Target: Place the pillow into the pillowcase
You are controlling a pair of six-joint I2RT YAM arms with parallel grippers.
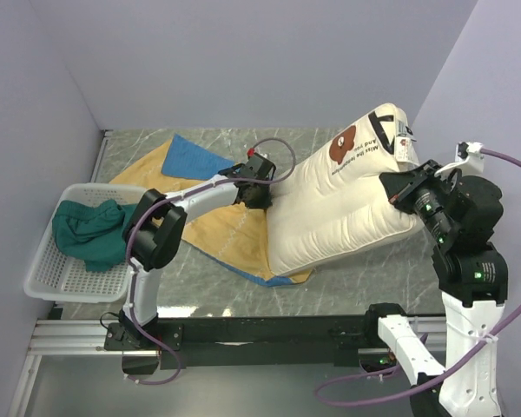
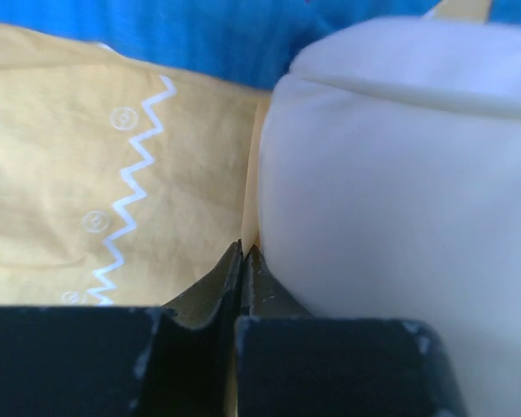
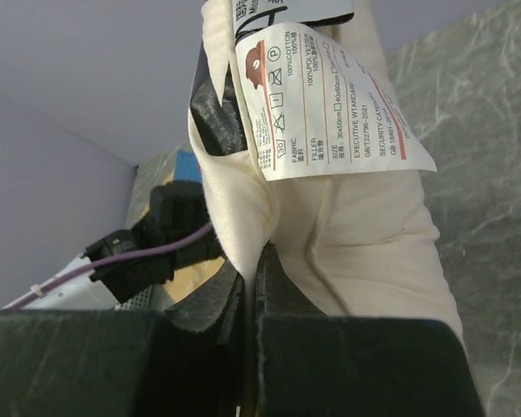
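Observation:
The plump cream-white pillow (image 1: 347, 200) with its brown bear print lies slantwise at centre right, its left end resting on the pillowcase (image 1: 221, 230). The pillowcase lies flat, mustard-yellow side up, with a blue part at the back. My left gripper (image 1: 259, 195) is at the pillow's left edge. In the left wrist view it (image 2: 243, 254) is shut on a thin edge of the yellow pillowcase (image 2: 69, 174), right beside the pillow (image 2: 399, 174). My right gripper (image 1: 398, 195) is shut on a fold of the pillow (image 3: 373, 243) at its right end, below the care tag (image 3: 330, 95); its jaws (image 3: 256, 256) pinch cream fabric.
A white plastic basket (image 1: 43, 261) at the left edge holds a dark teal-green cloth (image 1: 91, 230). Lilac walls close in the marble table (image 1: 365, 269) at the back and both sides. A black rail (image 1: 269, 330) runs along the near edge.

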